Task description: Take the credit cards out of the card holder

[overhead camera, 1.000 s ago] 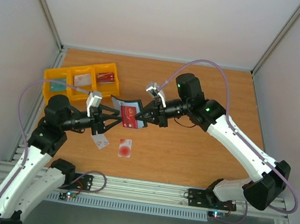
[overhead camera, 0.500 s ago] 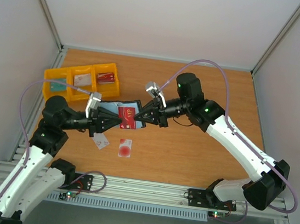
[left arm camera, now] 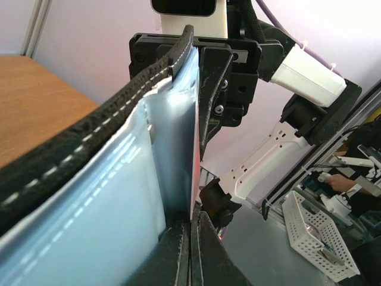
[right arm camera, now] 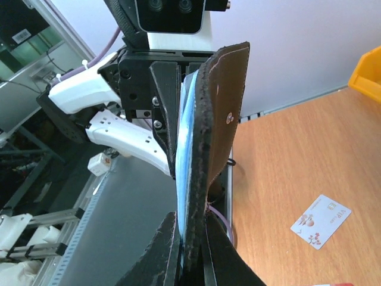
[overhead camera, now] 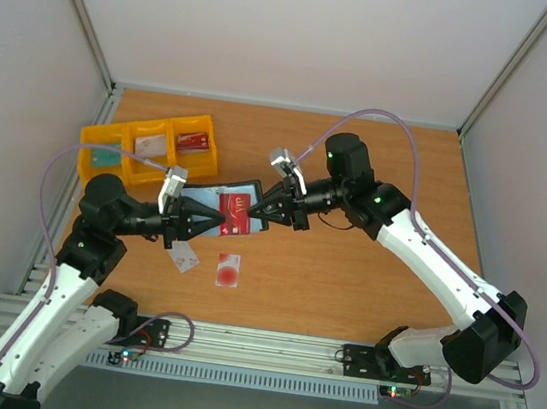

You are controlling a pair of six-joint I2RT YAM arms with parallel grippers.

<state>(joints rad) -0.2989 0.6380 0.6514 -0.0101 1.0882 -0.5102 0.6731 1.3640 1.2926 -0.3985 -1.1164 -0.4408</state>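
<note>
The black card holder [overhead camera: 216,200] hangs in the air between both arms, its grey-blue pockets showing. My right gripper [overhead camera: 262,211] is shut on its right edge; the right wrist view shows the fingers [right arm camera: 193,232] clamped on its leather edge [right arm camera: 220,119]. My left gripper [overhead camera: 217,219] is shut on the dark red card [overhead camera: 236,216], seen edge-on in the left wrist view [left arm camera: 194,173] beside the holder's pockets [left arm camera: 89,185]. The white card with a red circle [overhead camera: 228,270] and the white card with small red marks [overhead camera: 184,257] lie on the table below.
Yellow bins [overhead camera: 150,148] holding teal, whitish and red cards stand at the back left; one corner shows in the right wrist view [right arm camera: 369,71]. The wooden table [overhead camera: 365,277] is walled at the left, back and right.
The card holder and red card have stayed about where they were between the grippers, and more of the holder's inside shows. Both grips hold; the cards on the table have not moved.
</note>
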